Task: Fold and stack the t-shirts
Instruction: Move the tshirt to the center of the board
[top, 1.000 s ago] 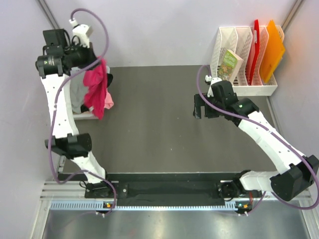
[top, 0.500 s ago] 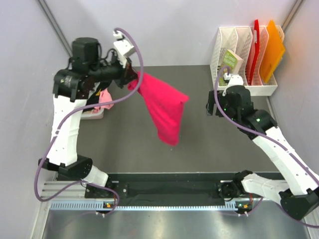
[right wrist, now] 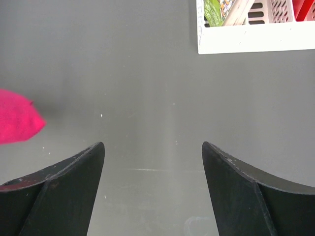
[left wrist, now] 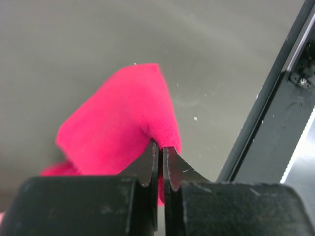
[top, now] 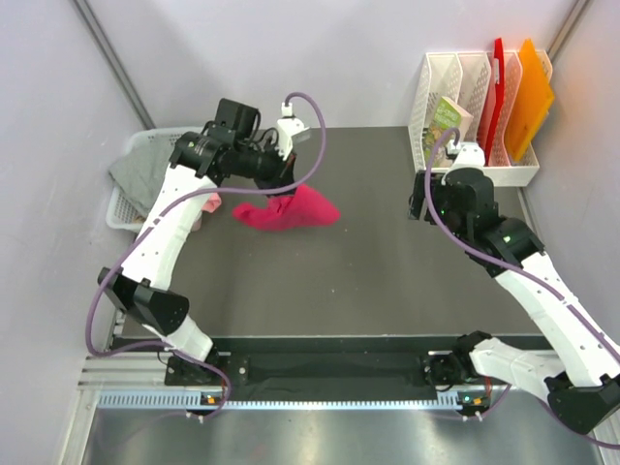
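Basket [top: 116,207] of white mesh sits at the far left edge of the dark table [top: 368,276]. A grey t-shirt [top: 138,170] is heaped over its rim, and a sliver of light pink t-shirt [top: 211,201] shows just beside it, so these look like the pile waiting its turn.

Right of the basket, the left gripper [left wrist: 160,148] has its jaws pressed together on a hem or corner of the crimson t-shirt [top: 289,211]. In the left wrist view the cloth is pinched between the black fingers and falls away below them. From above, the garment hangs bunched above the table from the gripper rather than spread flat. Pinching one edge seems meant to let the shirt be dragged or laid out toward the open middle of the table; my judgement is that flattening comes next, and folding has not begun.

Further right, the right gripper [right wrist: 151,148] hangs over bare table with its fingers wide apart and nothing between them, well apart from the shirt, whose edge only just enters its wrist view. It looks placed to take a second corner.

At the far right stands a white file rack [top: 484,176] holding a green booklet [top: 446,121], a red folder [top: 498,77] and an orange folder [top: 533,92].
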